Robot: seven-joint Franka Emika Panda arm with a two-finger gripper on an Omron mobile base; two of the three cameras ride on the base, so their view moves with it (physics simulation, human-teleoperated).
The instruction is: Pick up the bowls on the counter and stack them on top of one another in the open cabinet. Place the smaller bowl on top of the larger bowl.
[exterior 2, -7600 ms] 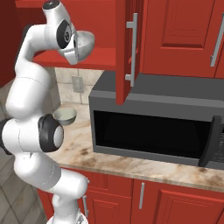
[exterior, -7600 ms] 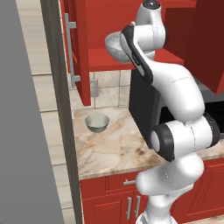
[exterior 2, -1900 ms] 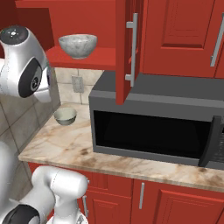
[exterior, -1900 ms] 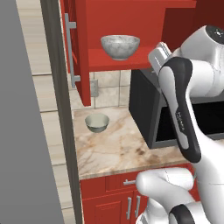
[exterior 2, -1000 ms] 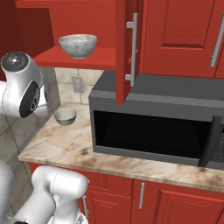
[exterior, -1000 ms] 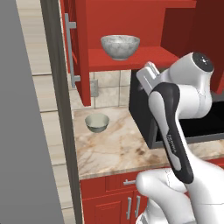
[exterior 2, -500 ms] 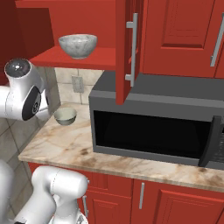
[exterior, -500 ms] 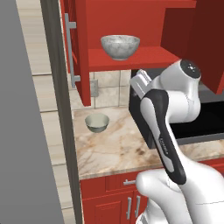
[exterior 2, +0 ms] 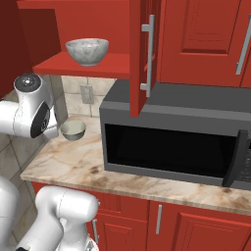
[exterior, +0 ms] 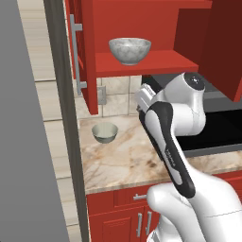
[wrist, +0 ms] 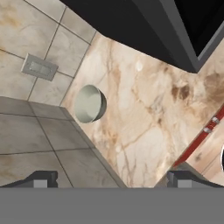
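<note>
The larger bowl (exterior: 129, 49) (exterior 2: 87, 51), white-grey marbled, stands upright on the red shelf of the open cabinet (exterior: 146, 63) (exterior 2: 86, 69). The smaller bowl (exterior: 105, 133) (exterior 2: 73, 130) (wrist: 89, 103), dull grey-green, sits on the counter (exterior: 127, 160) (exterior 2: 73, 162) (wrist: 144, 113) near the tiled back wall. My gripper (wrist: 112, 179) is open with nothing between its fingertips. It looks down on the counter from well above, and the smaller bowl lies ahead of it and a little left in the hand view. In the left base view the hand hangs to the right of that bowl, below the shelf.
A dark microwave (exterior 2: 171, 137) (exterior: 222, 123) takes up the counter's right part. The cabinet door with its long silver handle (exterior: 75, 52) stands open on the left, with a grey wall panel (exterior: 23, 142) beside it. A wall outlet (wrist: 39, 66) sits behind the bowl.
The arm has come down and left from beside the shelf toward the counter and the smaller bowl. The larger bowl, earlier carried at the gripper, rests on the shelf. The jaws have opened.
</note>
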